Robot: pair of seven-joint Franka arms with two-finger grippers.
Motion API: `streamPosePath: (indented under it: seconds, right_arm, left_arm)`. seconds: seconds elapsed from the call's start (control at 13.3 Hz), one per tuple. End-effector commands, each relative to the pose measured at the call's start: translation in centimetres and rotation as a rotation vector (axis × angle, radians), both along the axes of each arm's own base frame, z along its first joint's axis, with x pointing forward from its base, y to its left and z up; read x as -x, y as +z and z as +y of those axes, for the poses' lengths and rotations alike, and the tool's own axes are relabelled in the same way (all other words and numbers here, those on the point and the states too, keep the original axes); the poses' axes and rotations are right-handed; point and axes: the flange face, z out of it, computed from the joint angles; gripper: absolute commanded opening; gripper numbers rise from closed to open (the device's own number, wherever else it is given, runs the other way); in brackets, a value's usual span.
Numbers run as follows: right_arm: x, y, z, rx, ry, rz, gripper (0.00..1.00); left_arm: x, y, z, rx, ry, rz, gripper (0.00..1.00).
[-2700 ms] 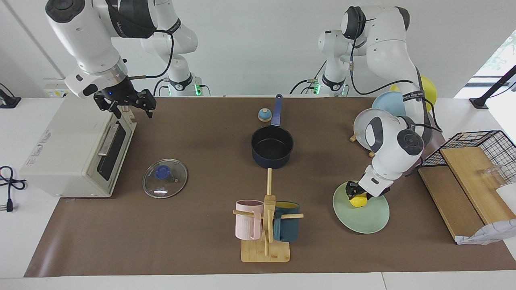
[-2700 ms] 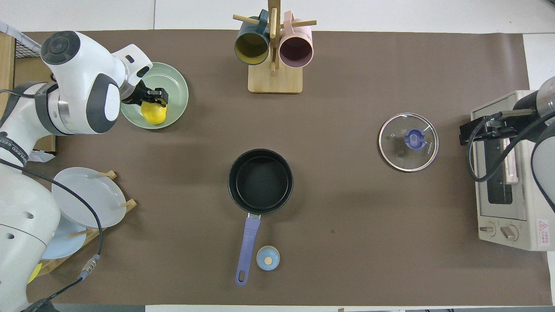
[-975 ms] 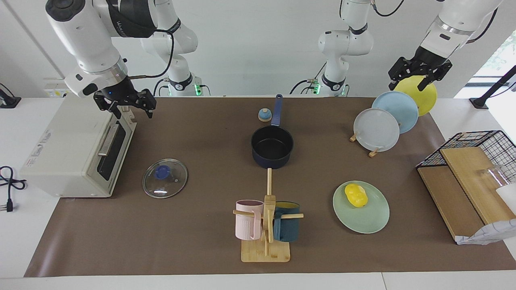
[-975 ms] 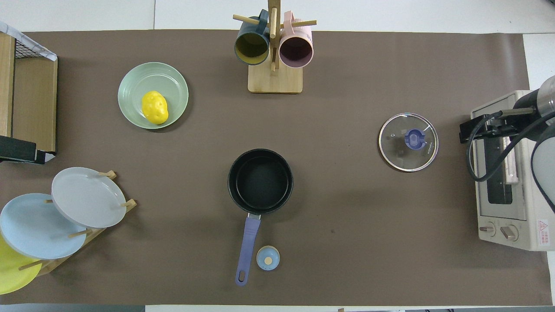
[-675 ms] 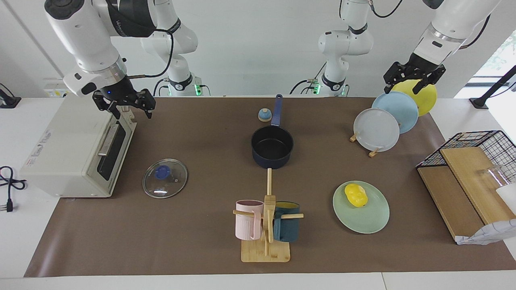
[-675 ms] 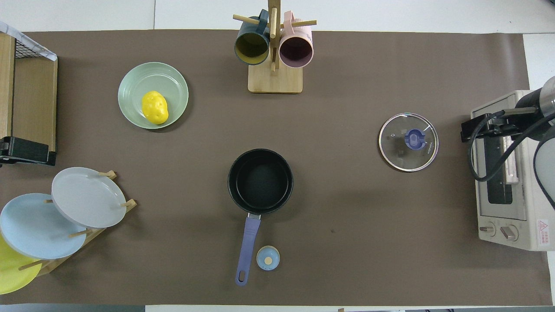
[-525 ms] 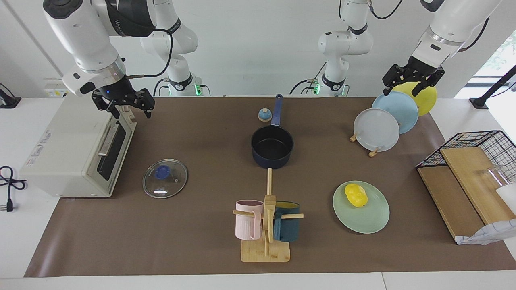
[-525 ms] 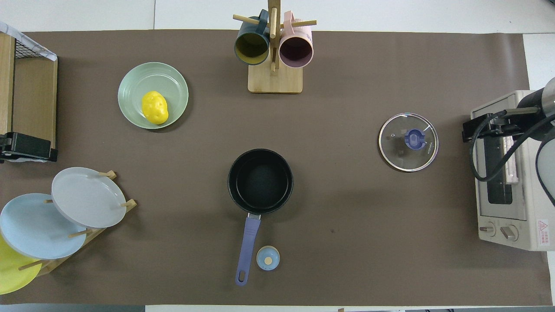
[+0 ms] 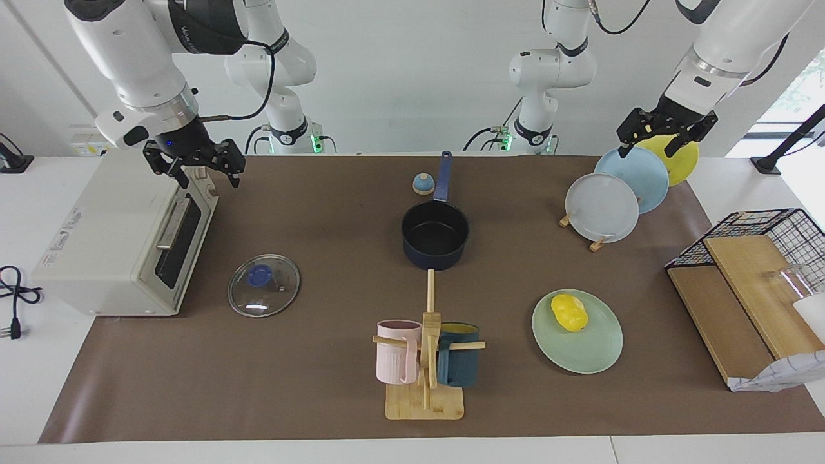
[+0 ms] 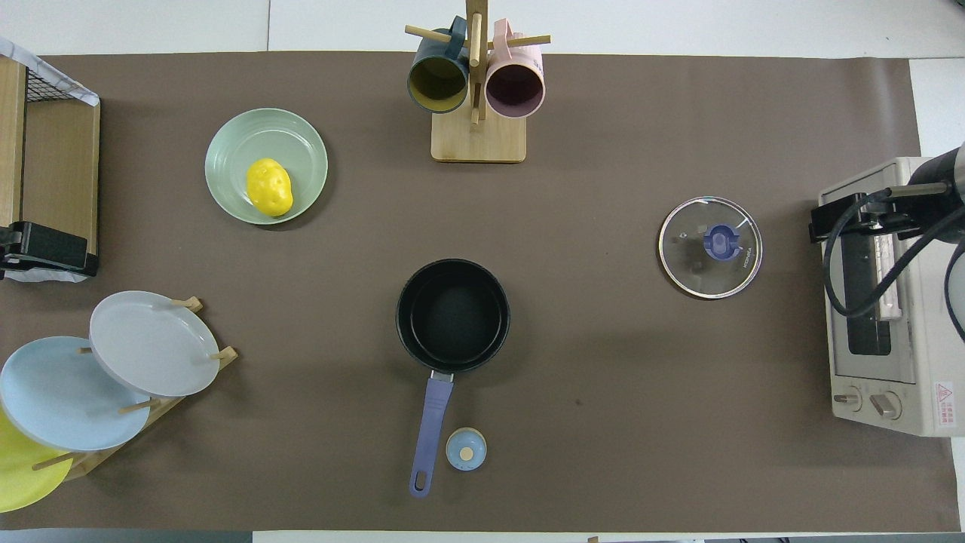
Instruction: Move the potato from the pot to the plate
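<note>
The toy potato (image 9: pixel 570 312) lay on the mint-green plate (image 9: pixel 593 354), the saucepan (image 9: pixel 435 235) stood empty, and both hands, left (image 9: pixel 666 131) and right (image 9: pixel 193 164), hung spread and empty; the transfer appeared complete.

i see the potato (image 9: pixel 569 312) lying on the plate (image 9: pixel 596 354), toward the left arm's end of the table (image 9: pixel 322 399) and near its edge farthest from the robots. the pot (image 9: pixel 435 235) sits mid-table, nearer the robots than the mug rack (image 9: pixel 425 380). the lid (image 9: pixel 263 285) lies beside the toaster oven (image 9: pixel 109 245) at the right arm's end. the plate rack (image 9: pixel 619 187) stands in the left arm's near corner.
</note>
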Motion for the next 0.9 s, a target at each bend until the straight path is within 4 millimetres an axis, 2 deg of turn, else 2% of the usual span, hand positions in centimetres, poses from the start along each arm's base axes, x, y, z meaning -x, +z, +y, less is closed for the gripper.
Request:
streamPosePath:
  seconds: [0.0, 0.22, 0.82]
  right_arm:
    - [0.13, 0.74, 0.09, -0.01, -0.003, -0.026, 1.0]
    - [0.13, 0.81, -0.06, -0.011, -0.003, -0.028, 1.0]
    - [0.1, 0.9, -0.09, -0.016, -0.003, -0.031, 1.0]
  left_arm:
    - [0.23, 0.09, -0.09, -0.021, 0.009, 0.007, 1.0]
    - [-0.14, 0.67, -0.08, -0.016, 0.015, -0.036, 1.0]
    - [0.08, 0.5, 0.17, -0.015, 0.008, -0.036, 1.0]
